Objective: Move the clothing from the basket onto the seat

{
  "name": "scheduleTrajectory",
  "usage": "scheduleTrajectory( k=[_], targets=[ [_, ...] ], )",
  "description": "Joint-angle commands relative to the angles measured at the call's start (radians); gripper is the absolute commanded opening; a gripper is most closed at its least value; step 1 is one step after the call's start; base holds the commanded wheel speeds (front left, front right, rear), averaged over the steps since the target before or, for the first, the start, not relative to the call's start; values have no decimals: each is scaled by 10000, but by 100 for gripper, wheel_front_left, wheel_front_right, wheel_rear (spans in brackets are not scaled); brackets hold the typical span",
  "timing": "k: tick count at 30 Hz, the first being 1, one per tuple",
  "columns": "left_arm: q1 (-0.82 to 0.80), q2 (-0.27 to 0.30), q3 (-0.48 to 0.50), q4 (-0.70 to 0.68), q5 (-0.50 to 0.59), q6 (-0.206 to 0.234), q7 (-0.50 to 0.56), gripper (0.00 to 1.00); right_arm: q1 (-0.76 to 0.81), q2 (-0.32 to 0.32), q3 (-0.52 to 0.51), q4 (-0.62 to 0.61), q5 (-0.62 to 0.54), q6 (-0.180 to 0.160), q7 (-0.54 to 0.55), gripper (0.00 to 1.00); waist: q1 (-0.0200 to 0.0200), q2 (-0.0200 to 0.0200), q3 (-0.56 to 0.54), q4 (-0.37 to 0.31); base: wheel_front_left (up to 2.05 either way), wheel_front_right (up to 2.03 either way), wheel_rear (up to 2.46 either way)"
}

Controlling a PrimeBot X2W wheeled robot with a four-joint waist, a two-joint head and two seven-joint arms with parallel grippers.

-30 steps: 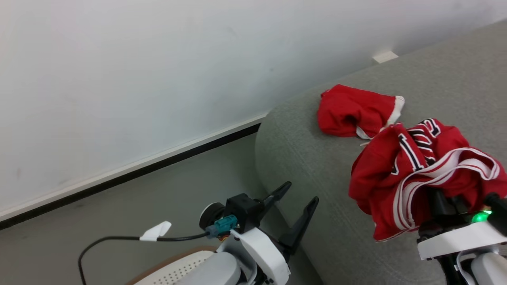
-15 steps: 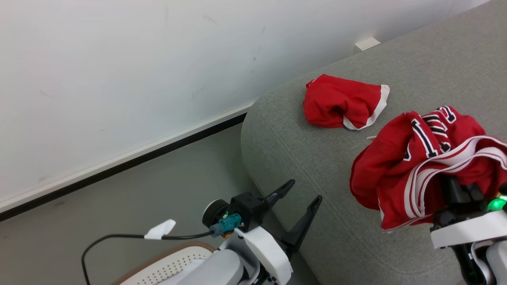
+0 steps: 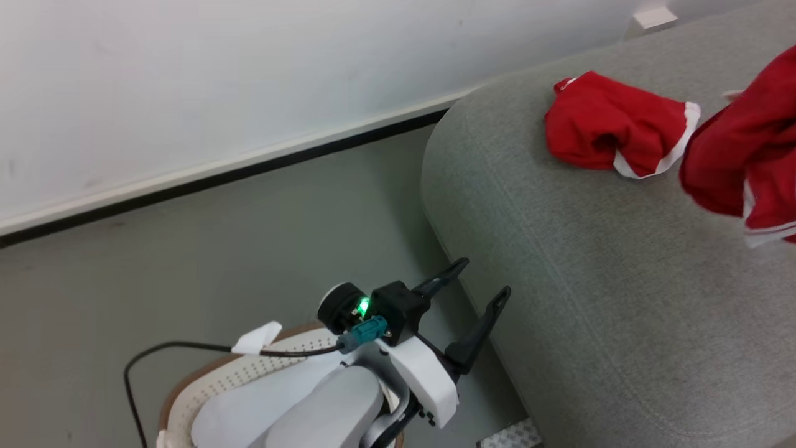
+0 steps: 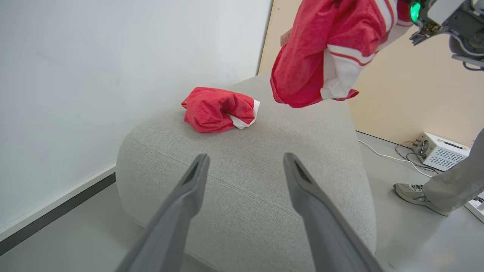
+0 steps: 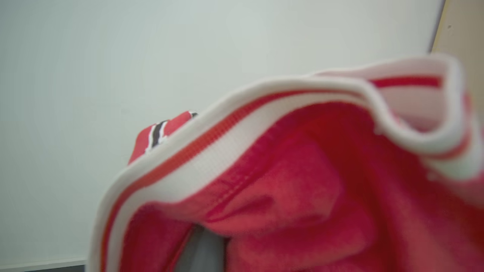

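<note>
The seat point(image 3: 591, 280), a large light grey sofa, also shows in the left wrist view point(image 4: 245, 196). One red piece of clothing point(image 3: 612, 127) with white trim lies crumpled on it near its far end point(image 4: 219, 109). A second red garment point(image 4: 325, 49) with white stripes hangs in the air over the seat, at the head view's right edge point(image 3: 746, 149). My right gripper is shut on it. Its wrist point(image 4: 442, 15) shows a green light, and cloth point(image 5: 295, 196) covers its fingers. My left gripper point(image 3: 484, 277) stands open and empty beside the seat's front corner. The basket point(image 3: 186, 386) sits below my left arm.
A white wall with a dark baseboard point(image 3: 249, 171) runs behind the grey floor. A person's shoe point(image 4: 414, 190) and trouser leg stand on the floor right of the seat. A white box point(image 4: 440, 151) with cables lies there too. A black cable point(image 3: 186, 348) hangs from my left wrist.
The head camera has shifted, showing more of the basket. Relative to the lying garment, the held garment has risen and moved away, and my right wrist has left the head view.
</note>
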State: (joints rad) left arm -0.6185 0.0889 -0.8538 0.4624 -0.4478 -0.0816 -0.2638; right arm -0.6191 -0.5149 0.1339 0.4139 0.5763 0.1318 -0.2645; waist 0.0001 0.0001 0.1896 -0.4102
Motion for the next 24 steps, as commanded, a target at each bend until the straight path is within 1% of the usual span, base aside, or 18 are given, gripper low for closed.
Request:
scheduleTrajectory(
  k=[1,4,8,10,12,17,18,20,23,24],
  targets=[
    [-184,86,2,-2,116,22,14,100,-246,-128,-79,154,108,-22,3,0,-1,-1,706,534,0,0,0],
    [-590,101,-39,-42,265,42,88,100,-1029,-646,-282,947,175,-23,63,0,-1,-1,1474,939,0,0,0],
    [-1128,108,-53,-101,461,67,126,100,-2051,-1496,-137,2085,240,-23,349,0,-1,-1,2429,1489,0,0,0],
    [-1300,150,-13,-87,488,106,124,100,-2537,-1708,28,2689,343,-23,542,0,-1,-1,2811,1691,0,0,0],
    [-1457,145,50,-66,503,162,108,100,-2957,-1938,301,3232,210,-23,770,0,-1,-1,3170,1850,0,0,0],
    [-1701,60,215,-62,498,277,65,100,-3701,-1997,1255,4626,190,-23,1718,0,-1,-1,3773,2167,0,0,0],
    [-1725,36,191,-54,525,269,57,100,-3756,-2028,1517,4954,108,-23,2049,0,-1,-1,3860,2239,0,0,0],
    [-1721,-11,146,-22,546,253,28,100,-3736,-1874,2219,5471,102,-23,3077,0,-1,-1,3951,2334,0,0,0],
    [-1648,-35,136,66,543,237,-1,100,-3904,-1866,2904,5813,466,-24,4254,0,-1,-1,3950,2398,0,0,0],
    [-1617,-47,168,99,523,231,-7,100,-3890,-1835,3115,5837,633,-23,4577,5,-1,-1,3901,2409,0,0,0]
  ],
)
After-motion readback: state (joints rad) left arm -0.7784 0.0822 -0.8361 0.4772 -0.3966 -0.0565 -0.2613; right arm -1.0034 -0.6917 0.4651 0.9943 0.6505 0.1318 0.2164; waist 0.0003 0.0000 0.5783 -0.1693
